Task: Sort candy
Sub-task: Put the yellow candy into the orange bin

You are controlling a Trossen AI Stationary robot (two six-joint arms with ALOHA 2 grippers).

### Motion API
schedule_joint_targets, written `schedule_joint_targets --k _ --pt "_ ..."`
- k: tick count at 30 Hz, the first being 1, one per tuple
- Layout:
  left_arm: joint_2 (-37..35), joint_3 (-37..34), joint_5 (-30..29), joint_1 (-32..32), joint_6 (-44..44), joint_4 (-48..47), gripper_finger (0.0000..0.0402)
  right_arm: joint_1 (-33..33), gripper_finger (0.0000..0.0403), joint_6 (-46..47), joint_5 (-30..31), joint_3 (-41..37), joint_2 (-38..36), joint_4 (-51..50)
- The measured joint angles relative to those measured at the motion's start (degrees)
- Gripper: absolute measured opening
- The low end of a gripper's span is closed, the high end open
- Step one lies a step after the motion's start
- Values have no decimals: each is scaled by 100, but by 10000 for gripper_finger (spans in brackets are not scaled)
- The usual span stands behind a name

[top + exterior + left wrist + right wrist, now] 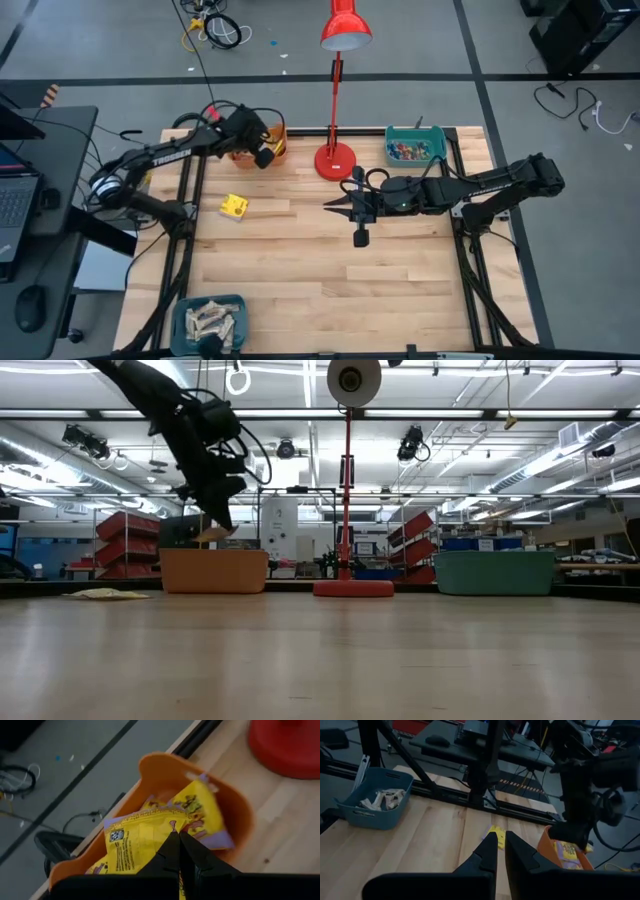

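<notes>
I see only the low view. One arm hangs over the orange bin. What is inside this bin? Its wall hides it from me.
Observer: It holds yellow packets. The left pincer is shut just above them, above the rim of the orange bin.
Operator: Where is the other arm?
Observer: The right pincer hovers over the middle of the table, beside the red lamp base.
Operator: Is any candy outside the bins?
Observer: Yes, one loose yellow packet lies flat on the table near the left arm.

Grey floor [420,40], red shelving [125,540], ceiling striplights [100,415]
</notes>
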Motion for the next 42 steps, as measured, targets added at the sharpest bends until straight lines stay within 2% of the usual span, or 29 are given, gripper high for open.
schedule_joint_targets --k 7,15,25,31,36,42 --pt "415 12 53 260 -526 256 0 0 23 0 0 0 0 -1" --pt "815 12 56 275 -738 590 3 0 23 0 0 0 0 -1" --pt "1000 9 38 277 -841 648 46 0 23 0 0 0 0 -3" --pt "988 9 269 275 -732 631 86 0 23 22 0 0 0 -3" --pt "548 139 1048 262 -419 -108 103 -2 23 101 0 0 0 -77" --pt "-294 389 1862 108 -438 -2045 103 -2 23 107 48 0 0 -150"
